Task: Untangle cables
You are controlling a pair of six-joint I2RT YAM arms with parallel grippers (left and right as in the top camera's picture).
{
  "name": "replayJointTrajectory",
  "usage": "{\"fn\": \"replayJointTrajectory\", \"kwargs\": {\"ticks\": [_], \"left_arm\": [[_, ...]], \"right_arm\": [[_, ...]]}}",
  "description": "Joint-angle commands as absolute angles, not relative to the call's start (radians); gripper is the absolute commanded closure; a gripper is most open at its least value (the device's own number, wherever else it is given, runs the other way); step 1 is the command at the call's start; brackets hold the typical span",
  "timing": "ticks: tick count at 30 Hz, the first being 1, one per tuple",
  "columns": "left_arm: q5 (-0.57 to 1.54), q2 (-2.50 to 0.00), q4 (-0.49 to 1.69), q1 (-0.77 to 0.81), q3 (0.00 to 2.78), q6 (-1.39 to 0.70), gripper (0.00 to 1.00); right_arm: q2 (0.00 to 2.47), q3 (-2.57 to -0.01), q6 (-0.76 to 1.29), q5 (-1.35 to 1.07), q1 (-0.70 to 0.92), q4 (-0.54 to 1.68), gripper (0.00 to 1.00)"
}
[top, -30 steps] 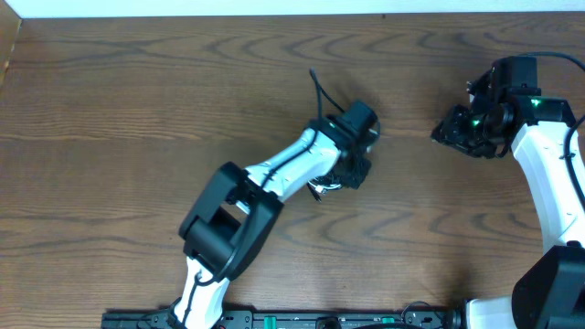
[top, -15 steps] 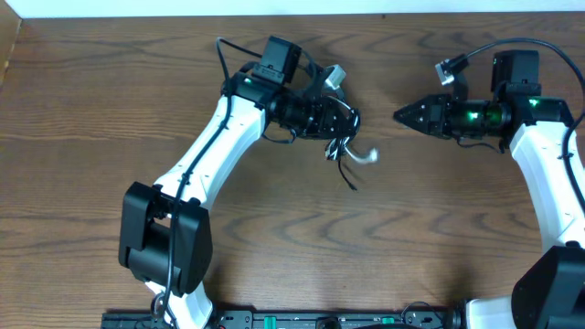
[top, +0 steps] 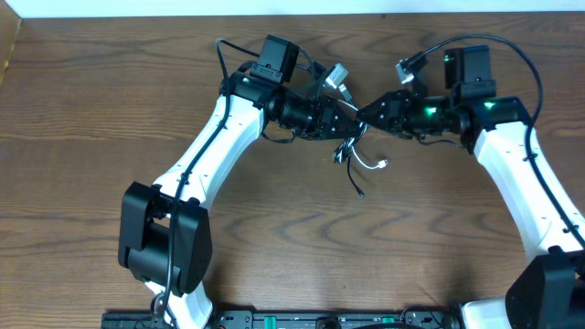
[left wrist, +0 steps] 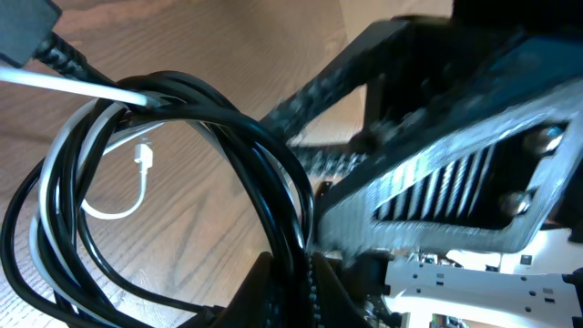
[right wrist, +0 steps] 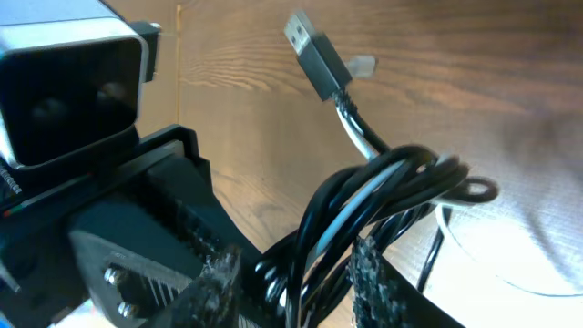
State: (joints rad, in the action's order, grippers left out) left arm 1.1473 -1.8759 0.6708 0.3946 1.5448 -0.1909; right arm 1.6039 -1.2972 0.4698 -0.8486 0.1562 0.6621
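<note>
The cables (top: 352,151) are a tangled bundle of black cords and one white cord, held above the table between my two grippers. My left gripper (top: 345,119) is shut on the black loops (left wrist: 228,155), pinched between its jaws (left wrist: 296,278). The white cord's small plug (left wrist: 141,157) hangs loose below, and it shows in the overhead view (top: 379,164). My right gripper (top: 368,114) faces the left one. Its fingers (right wrist: 373,282) stand open on either side of the bundle (right wrist: 383,196). A black USB plug (right wrist: 314,46) sticks up from the bundle.
The wooden table (top: 110,110) lies under both arms. The left arm (top: 215,146) slants from bottom left to the upper middle. The right arm (top: 516,174) comes in from the right edge. A white wall strip (top: 183,7) runs along the table's far edge.
My right gripper has swung left and now straddles the bundle held by the left gripper. Earlier, the left arm lifted the cables from mid-table to the upper middle.
</note>
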Motion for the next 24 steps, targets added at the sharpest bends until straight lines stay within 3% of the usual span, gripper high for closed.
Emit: {"fn": "replayJointTrajectory", "kwargs": {"ticks": [1, 4, 12, 24], "left_arm": [[1.182, -1.877, 0.665, 0.391, 1.548, -0.197, 0.93], [1.182, -1.877, 0.665, 0.391, 1.548, -0.197, 0.93], [1.182, -1.877, 0.665, 0.391, 1.548, -0.198, 0.93], [1.178, -1.877, 0.61, 0.391, 1.548, -0.247, 0.93]], "right_arm": [[1.609, -1.313, 0.554, -0.78, 0.177, 0.673, 0.68], [1.609, -1.312, 0.58, -0.72, 0.186, 0.702, 0.75], [1.609, -1.312, 0.583, -0.661, 0.189, 0.74, 0.81], [1.609, -1.272, 0.578, -0.656, 0.191, 0.754, 0.8]]}}
